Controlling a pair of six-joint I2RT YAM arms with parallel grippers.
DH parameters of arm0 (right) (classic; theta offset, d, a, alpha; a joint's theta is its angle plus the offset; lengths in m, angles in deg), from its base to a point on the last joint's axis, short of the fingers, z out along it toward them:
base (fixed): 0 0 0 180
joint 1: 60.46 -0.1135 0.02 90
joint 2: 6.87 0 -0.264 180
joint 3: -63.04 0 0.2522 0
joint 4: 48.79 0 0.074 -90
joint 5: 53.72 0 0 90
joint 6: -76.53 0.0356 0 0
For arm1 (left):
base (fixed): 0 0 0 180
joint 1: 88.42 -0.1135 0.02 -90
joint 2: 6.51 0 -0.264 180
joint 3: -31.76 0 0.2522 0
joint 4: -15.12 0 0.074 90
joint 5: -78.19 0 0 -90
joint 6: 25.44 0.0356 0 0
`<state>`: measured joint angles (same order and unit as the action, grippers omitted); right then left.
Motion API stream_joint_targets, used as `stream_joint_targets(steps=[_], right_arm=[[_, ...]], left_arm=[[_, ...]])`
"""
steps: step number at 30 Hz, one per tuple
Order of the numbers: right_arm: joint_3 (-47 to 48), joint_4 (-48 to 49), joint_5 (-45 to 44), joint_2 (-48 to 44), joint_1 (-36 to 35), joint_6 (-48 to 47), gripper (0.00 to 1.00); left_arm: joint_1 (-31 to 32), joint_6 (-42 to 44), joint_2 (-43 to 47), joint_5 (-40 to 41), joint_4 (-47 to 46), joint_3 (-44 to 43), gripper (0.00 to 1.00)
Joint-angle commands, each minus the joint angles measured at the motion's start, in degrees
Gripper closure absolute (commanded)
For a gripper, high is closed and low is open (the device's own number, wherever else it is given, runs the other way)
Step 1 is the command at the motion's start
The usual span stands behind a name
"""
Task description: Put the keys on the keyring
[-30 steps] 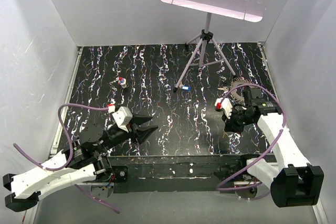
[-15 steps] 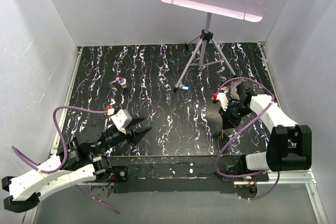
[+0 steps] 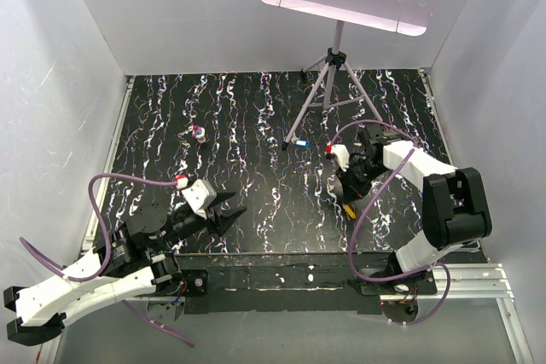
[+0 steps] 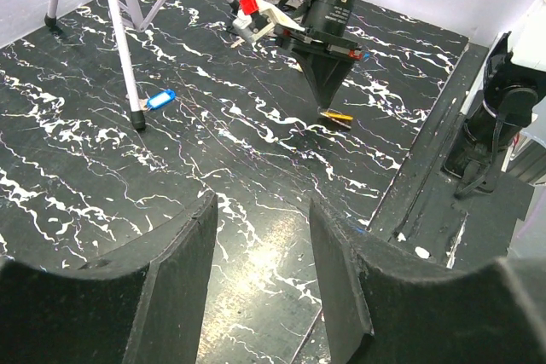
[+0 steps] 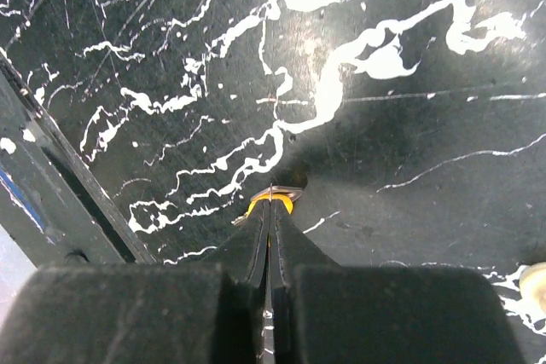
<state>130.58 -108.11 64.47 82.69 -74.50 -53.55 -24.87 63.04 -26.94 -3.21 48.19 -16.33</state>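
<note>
White walls [image 3: 85,40] box in a black table [image 3: 256,117] veined with white. My right gripper [image 3: 347,202] points down at a slant, its fingers [image 5: 243,249] pressed together and pinching the yellow key [image 5: 271,203] at their tips against the table. My left gripper [image 3: 229,210] hangs partly open near the front edge, holding nothing. A blue key [image 3: 300,142] lies just beside a foot of the grey tripod [image 3: 328,83]. A red key [image 3: 199,133] lies well apart to the left.

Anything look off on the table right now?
Nothing damaged, just scattered: blue key by the tripod foot, red key far left, yellow key at the shut right gripper's tips.
</note>
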Motion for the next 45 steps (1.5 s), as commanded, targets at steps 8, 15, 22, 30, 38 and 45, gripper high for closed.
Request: stream_joint_targets(steps=[8, 15, 22, 30, 38, 45], right_arm=[[3.9, 4.5, -0.8, 3.3, -3.1, 8.5, 0.99], [3.7, 6.6, -2.3, 4.6, -4.9, 11.5, 0.99], [3.9, 7.6, -3.4, 5.9, -6.0, 13.9, 0.99], [4.4, 7.2, -3.4, 6.7, -6.4, 14.6, 0.99], [4.8, 6.9, -2.8, 6.5, -6.4, 14.8, 0.92], [5.0, 7.0, -2.7, 6.2, -6.4, 15.2, 0.8]], left_arm=[[0.0, 0.7, -0.1, 0.2, -0.5, 0.6, 0.53], [0.0, 0.8, -0.1, 0.2, -0.6, 0.7, 0.54], [0.1, 0.7, 0.0, 0.1, -0.8, 0.8, 0.54], [0.0, 0.7, 0.2, 0.0, -0.8, 0.8, 0.54], [0.0, 0.7, 0.3, -0.1, -0.8, 0.8, 0.54], [0.0, 0.9, 0.3, -0.1, -0.8, 0.8, 0.53]])
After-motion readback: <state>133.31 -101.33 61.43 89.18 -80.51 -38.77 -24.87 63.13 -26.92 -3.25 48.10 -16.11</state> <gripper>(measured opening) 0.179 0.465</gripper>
